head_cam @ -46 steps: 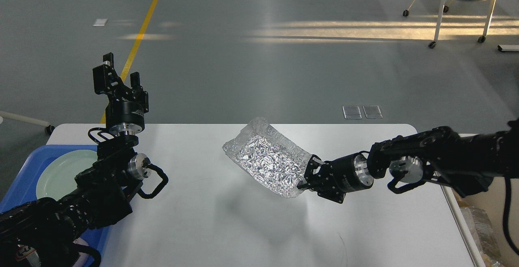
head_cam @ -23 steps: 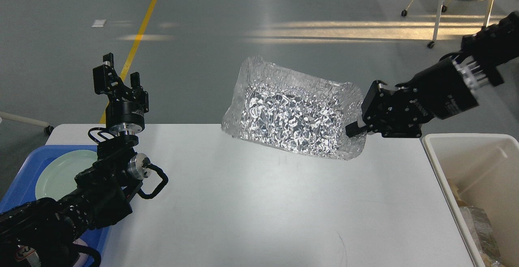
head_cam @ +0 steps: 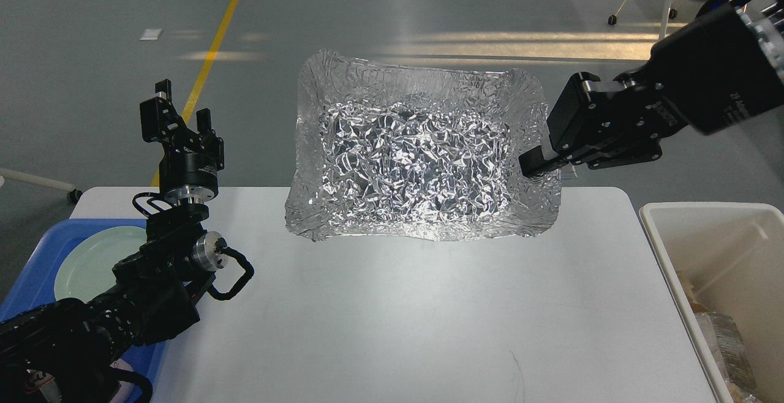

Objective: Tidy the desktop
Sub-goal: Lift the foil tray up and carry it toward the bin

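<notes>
while desktop (head_cam: pixel 392 305) spans sideways, foil tray (head_cam: pixel 416 158) aloft

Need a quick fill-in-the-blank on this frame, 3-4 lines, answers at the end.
1. The right claw holds the crumpled foil tray by its ____ edge, as seen in the head view.
2. The foil tray is lifted clear of the ____ desktop.
3. The pale green plate sits in a ____ tray at the left.
4. The left claw holds ____.

Answers: right; white; blue; nothing
</notes>
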You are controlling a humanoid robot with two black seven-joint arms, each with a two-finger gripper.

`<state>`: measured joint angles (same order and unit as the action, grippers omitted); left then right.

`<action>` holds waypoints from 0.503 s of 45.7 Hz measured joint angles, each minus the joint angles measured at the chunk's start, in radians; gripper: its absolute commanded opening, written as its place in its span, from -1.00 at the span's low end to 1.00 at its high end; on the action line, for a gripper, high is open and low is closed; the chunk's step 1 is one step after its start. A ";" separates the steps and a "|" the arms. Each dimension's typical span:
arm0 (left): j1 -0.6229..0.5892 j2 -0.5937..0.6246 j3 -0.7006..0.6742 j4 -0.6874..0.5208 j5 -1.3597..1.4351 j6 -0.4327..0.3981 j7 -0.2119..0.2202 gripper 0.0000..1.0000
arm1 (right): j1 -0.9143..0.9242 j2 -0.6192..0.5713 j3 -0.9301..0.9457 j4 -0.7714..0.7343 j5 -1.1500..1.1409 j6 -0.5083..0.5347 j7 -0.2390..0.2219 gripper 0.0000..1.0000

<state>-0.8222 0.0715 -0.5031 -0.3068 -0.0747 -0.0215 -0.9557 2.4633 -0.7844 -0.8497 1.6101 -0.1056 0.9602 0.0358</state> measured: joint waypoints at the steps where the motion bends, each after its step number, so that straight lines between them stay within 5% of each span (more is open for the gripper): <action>1: 0.000 0.000 0.000 0.000 0.000 0.000 0.000 0.93 | 0.002 0.000 0.000 -0.001 -0.007 0.000 -0.001 -1.00; 12: 0.000 0.000 0.000 0.000 0.000 0.000 0.000 0.92 | -0.100 0.010 -0.057 -0.117 -0.152 0.000 -0.001 -1.00; 23: 0.000 0.000 0.000 0.000 0.000 0.000 0.000 0.92 | -0.481 0.045 -0.073 -0.487 -0.277 -0.088 0.002 -1.00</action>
<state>-0.8222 0.0710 -0.5031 -0.3067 -0.0748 -0.0215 -0.9557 1.9823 -0.7395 -0.9227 1.1231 -0.3823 0.8719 0.0379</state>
